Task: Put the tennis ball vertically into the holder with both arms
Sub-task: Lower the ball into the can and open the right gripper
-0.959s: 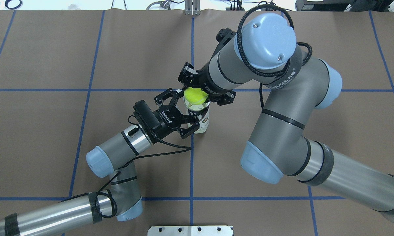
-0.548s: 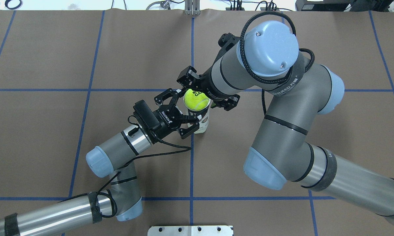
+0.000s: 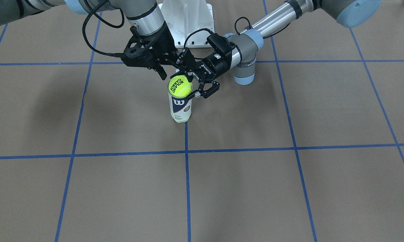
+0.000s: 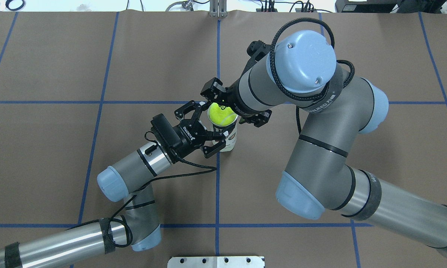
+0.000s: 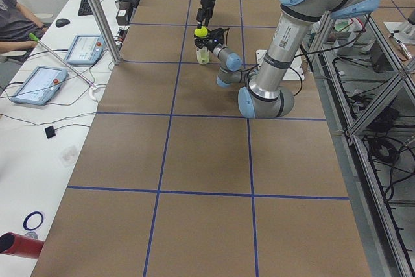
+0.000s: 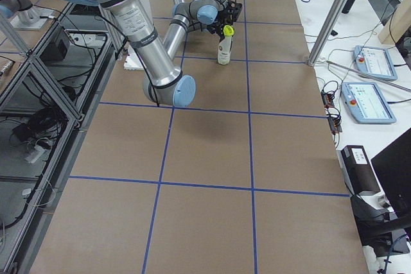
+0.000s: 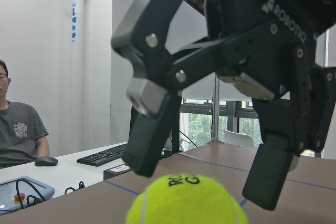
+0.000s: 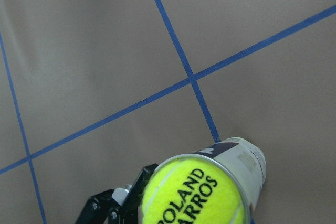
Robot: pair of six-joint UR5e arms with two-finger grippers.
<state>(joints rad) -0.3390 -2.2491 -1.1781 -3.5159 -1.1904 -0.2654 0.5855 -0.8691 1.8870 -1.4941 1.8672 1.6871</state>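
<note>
You see the tennis ball (image 3: 180, 86) seated in the rim of the upright holder (image 3: 181, 110), left pincer (image 4: 211, 126) open around the holder below it, right pincer (image 7: 202, 174) spread just above the ball, holder's base at a blue tape line (image 3: 186, 137), well apart from the tabletop (image 3: 255, 188) edges.

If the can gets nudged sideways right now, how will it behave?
Likely tippy: the can stands tall on a narrow base, with the ball perched at its mouth making it top-heavy. The left end effector open near its rim isn't gripping it, so a light nudge could topple it.
</note>
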